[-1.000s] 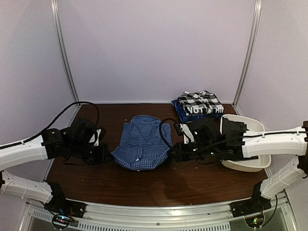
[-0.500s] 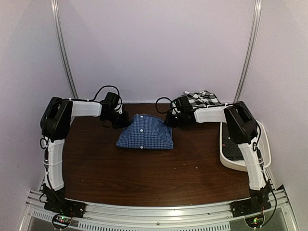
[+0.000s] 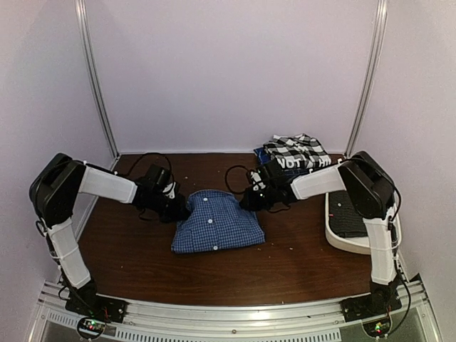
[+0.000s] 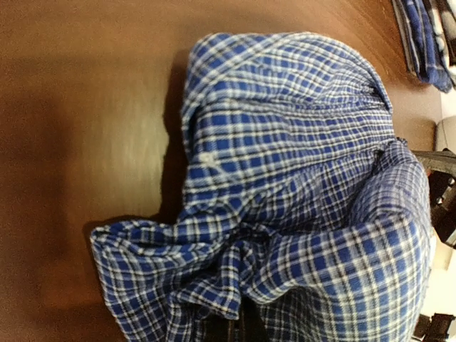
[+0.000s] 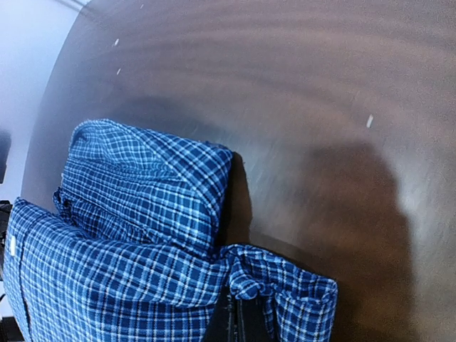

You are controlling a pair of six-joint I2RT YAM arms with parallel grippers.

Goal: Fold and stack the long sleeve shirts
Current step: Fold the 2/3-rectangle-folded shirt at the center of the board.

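Brown table [image 3: 142,263], pale walls [image 3: 228,71]. Blue shirt [image 3: 217,222] lies folded at table centre, buttons up, long axis roughly 9 to 3. Left claw [image 3: 179,208] is pinched tight on its far corner at 10 o'clock, right claw [image 3: 248,199] pinched tight on the far corner at 2 o'clock; both wrist views show cloth bunched into closed fingers. Stack [image 3: 296,155] of other shirts sits at 1 o'clock from blue shirt, by the back wall, right claw nearer. Tub [image 3: 388,239] at 3 o'clock. Likely next: lay shirt down at table centre, both claws opening
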